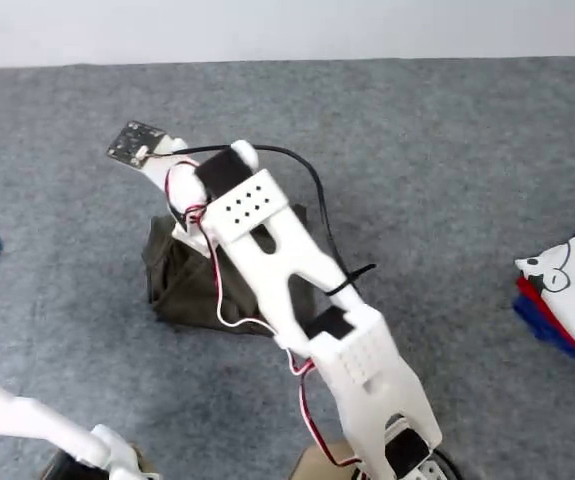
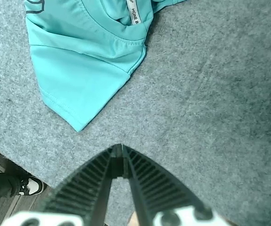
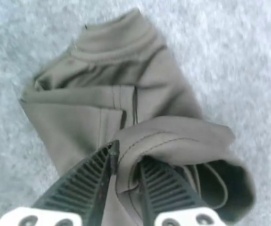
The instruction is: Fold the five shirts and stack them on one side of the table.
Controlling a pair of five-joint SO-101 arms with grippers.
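My right gripper [image 3: 126, 159] pinches a raised fold of the olive-green cotton shirt [image 3: 102, 94], which lies bunched and half-folded mid-way across the grey felt table [image 1: 447, 150]. My left gripper [image 2: 121, 151] is pressed together, empty, near the turquoise cotton shirt [image 2: 83, 70].
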